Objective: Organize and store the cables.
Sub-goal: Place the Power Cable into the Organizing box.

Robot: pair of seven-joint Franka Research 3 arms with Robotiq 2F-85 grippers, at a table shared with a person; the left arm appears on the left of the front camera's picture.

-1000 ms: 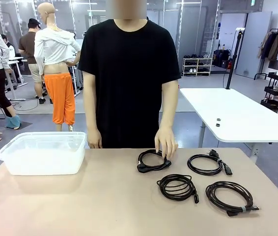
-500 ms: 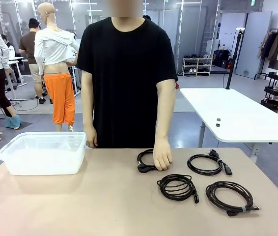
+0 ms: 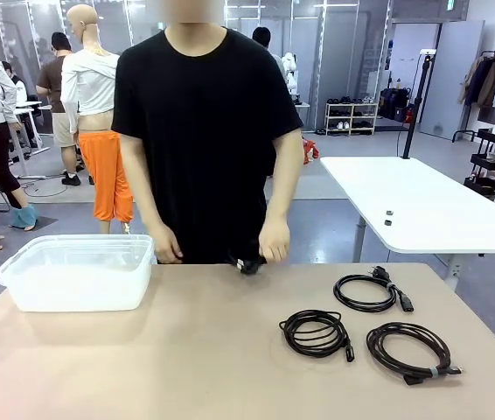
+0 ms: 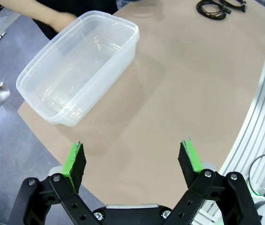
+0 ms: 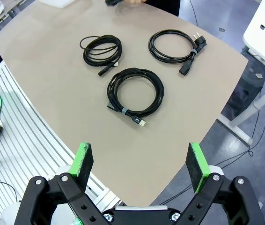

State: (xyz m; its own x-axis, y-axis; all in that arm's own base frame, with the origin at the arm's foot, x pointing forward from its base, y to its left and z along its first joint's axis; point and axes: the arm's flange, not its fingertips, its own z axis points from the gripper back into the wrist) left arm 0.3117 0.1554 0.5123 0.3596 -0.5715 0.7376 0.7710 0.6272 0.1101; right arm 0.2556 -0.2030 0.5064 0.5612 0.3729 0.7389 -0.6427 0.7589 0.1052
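Tan surface (image 3: 186,359) carries the clear tub (image 3: 77,271) at the left, empty. Near its edge the left gripper (image 4: 132,161) and the right gripper (image 5: 142,166) hang released, holding nothing. Three coiled cables (image 3: 315,332) lie at the right. The person's hand (image 3: 274,241) has just lifted the fourth coil (image 3: 247,262) off the far edge, probably bound for the tub.

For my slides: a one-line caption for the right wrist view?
Open right gripper above three coiled black cables lying on the tan table.

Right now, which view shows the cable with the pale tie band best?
Right wrist view: the banded cable lies whole, seen from above, band clear. Front view shows it flattened, at a low angle.
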